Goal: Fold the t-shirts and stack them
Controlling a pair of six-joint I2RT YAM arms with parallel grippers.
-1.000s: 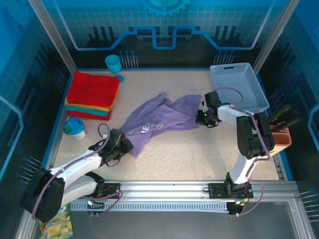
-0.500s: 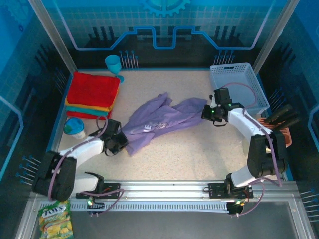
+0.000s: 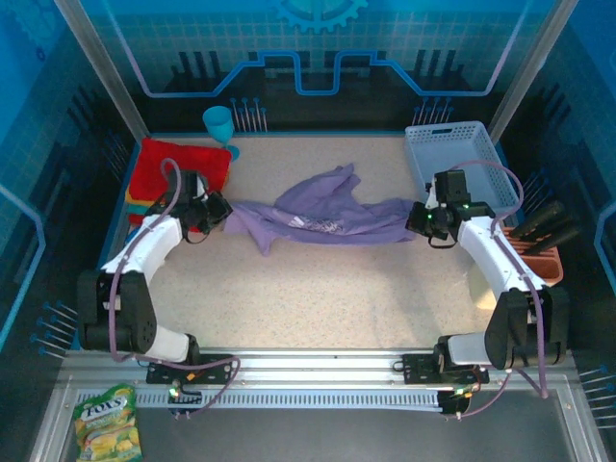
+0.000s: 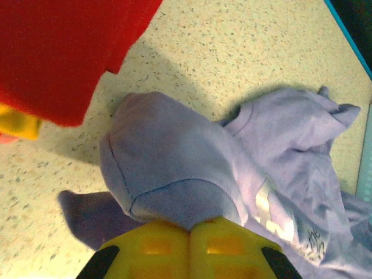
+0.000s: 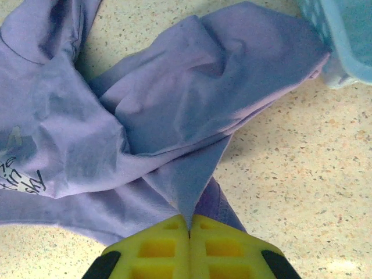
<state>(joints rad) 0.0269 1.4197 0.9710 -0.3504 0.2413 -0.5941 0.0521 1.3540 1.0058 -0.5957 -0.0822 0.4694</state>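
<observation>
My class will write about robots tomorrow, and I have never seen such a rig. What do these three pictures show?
It is a robot with two arms fixed at the near edge of a table. The wide picture looks down from above and behind them; the other two come from a camera on each wrist, so the yellow pads at the bottom are that arm's own fingers. A crumpled lavender t-shirt lies stretched between the arms: the left end effector is shut on one end, the right end effector on the other. A stack of folded shirts, red on top, sits far left; a pale blue basket far right.
</observation>
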